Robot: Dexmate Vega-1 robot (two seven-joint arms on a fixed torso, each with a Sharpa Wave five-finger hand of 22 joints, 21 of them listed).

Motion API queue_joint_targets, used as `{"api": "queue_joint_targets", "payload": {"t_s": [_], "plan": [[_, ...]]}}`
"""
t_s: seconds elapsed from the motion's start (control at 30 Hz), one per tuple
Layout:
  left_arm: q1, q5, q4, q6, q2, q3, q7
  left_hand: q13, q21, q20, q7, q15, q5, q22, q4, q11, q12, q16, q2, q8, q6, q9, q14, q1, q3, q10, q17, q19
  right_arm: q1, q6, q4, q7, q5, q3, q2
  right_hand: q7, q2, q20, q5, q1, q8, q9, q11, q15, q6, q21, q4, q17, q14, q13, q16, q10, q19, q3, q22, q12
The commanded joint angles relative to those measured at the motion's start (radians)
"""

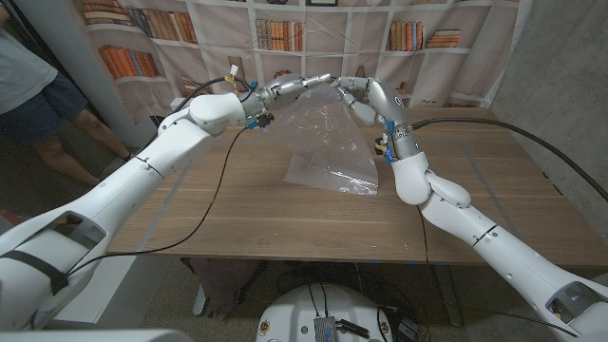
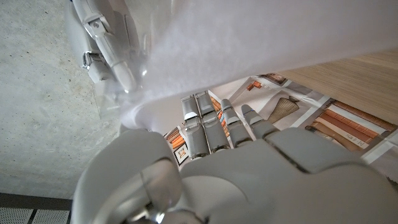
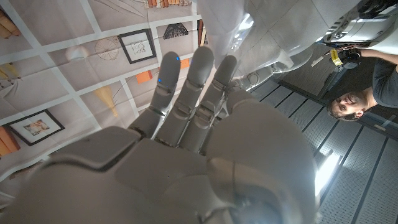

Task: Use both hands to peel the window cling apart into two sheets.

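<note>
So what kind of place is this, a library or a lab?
Most likely a lab or test room dressed up as a study. The bookshelves are a printed backdrop hung behind the wooden table, bare concrete wall shows beside it, and a person stands by, watching.

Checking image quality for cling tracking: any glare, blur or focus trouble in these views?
Head view: evenly lit; the clear window cling is low-contrast, traced mainly by faint glints and creases on the table. Left wrist view: cling is a milky out-of-focus haze, left hand soft. Right wrist view: right hand close and blurred; bright light on the ceiling behind.
</note>
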Motion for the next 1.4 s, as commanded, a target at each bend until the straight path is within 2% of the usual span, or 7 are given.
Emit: {"api": "queue_joint_targets", "payload": {"t_s": [0.03,0.4,0.63,1.03,1.17,1.2,1.4], "plan": [[0.022,0.021,-0.014,-0.026,-0.006,-0.011,0.043,0.002,0.004,0.001,-0.008,-0.028,0.004,0.003,-0.011,-0.005,0.001,0.000,0.003,-0.007,-0.001,0.002,0.000,0.022,0.003,0.002,0.000,0.004,0.007,0.004,0.010,0.005,0.004,-0.005,0.005,-0.002,0.003,-0.160,0.004,-0.006,0.003,0.000,0.001,-0.057,0.007,0.007,-0.007,0.001,-0.005,-0.002,0.010,0.001,-0.006,-0.002,0.002,0.001],[0.033,0.013,0.006,-0.059,-0.030,-0.015,0.057,0.004,0.006,-0.001,-0.012,-0.035,0.002,0.004,-0.026,-0.010,0.012,0.003,0.017,0.001,0.023,0.003,0.009,0.052,0.019,0.026,0.001,0.007,0.005,0.005,0.013,0.005,0.008,-0.003,0.003,-0.003,0.002,-0.160,0.004,-0.006,0.003,-0.004,0.001,-0.057,0.009,0.007,-0.009,-0.002,-0.006,-0.004,0.010,0.002,-0.005,-0.002,0.003,0.001],[0.040,0.014,-0.001,-0.050,-0.032,-0.018,0.076,0.001,0.009,-0.012,-0.016,-0.055,0.009,0.004,-0.064,-0.026,0.021,0.011,0.068,0.014,0.071,0.002,0.038,0.143,0.088,0.069,0.002,0.016,0.005,0.006,0.015,0.005,0.009,-0.003,0.002,-0.003,0.002,-0.160,0.004,-0.006,0.004,-0.005,0.001,-0.057,0.011,0.007,-0.010,-0.003,-0.006,-0.005,0.011,0.003,-0.005,-0.002,0.003,0.002],[0.035,0.011,0.000,-0.033,-0.034,-0.013,0.076,-0.002,0.011,-0.013,-0.024,-0.065,0.023,0.004,-0.089,-0.036,0.027,0.012,0.087,0.024,0.119,0.000,0.055,0.220,0.170,0.114,0.004,0.023,0.001,0.008,0.011,0.002,0.011,0.001,0.000,-0.002,0.002,-0.160,0.003,-0.008,0.002,-0.009,0.001,-0.057,0.010,0.007,-0.010,-0.005,-0.006,-0.007,0.011,0.003,-0.005,-0.003,0.004,0.002],[0.035,0.002,0.000,-0.022,-0.037,-0.014,0.078,-0.001,0.013,-0.007,-0.018,-0.068,0.036,0.005,-0.094,-0.039,0.028,0.013,0.100,0.021,0.128,-0.001,0.063,0.267,0.240,0.133,0.007,0.029,0.000,0.008,0.010,0.001,0.010,0.002,-0.001,-0.002,0.002,-0.160,0.004,-0.008,0.003,-0.009,0.001,-0.057,0.011,0.006,-0.011,-0.006,-0.006,-0.006,0.012,0.003,-0.005,-0.002,0.004,0.002],[0.035,-0.002,0.004,-0.028,-0.039,-0.015,0.074,-0.001,0.014,-0.004,-0.017,-0.072,0.042,0.006,-0.091,-0.037,0.025,0.014,0.104,0.019,0.128,-0.001,0.066,0.283,0.271,0.132,0.009,0.030,0.000,0.010,0.011,0.000,0.010,0.002,-0.001,-0.002,0.002,-0.160,0.003,-0.009,0.003,-0.009,0.001,-0.057,0.010,0.006,-0.010,-0.004,-0.005,-0.007,0.013,0.002,-0.005,-0.003,0.004,0.002],[0.040,0.043,-0.023,-0.010,-0.037,-0.011,0.128,0.013,0.018,0.015,-0.017,-0.081,0.041,0.007,-0.048,-0.058,0.030,0.019,0.104,0.000,0.098,0.004,0.080,0.322,0.403,0.148,0.016,0.041,0.000,0.011,0.010,0.000,0.012,0.004,0.000,-0.003,0.002,-0.160,0.003,-0.009,0.002,-0.011,0.001,-0.057,0.010,0.007,-0.011,-0.006,-0.006,-0.007,0.013,0.003,-0.004,-0.003,0.004,0.003]]}}
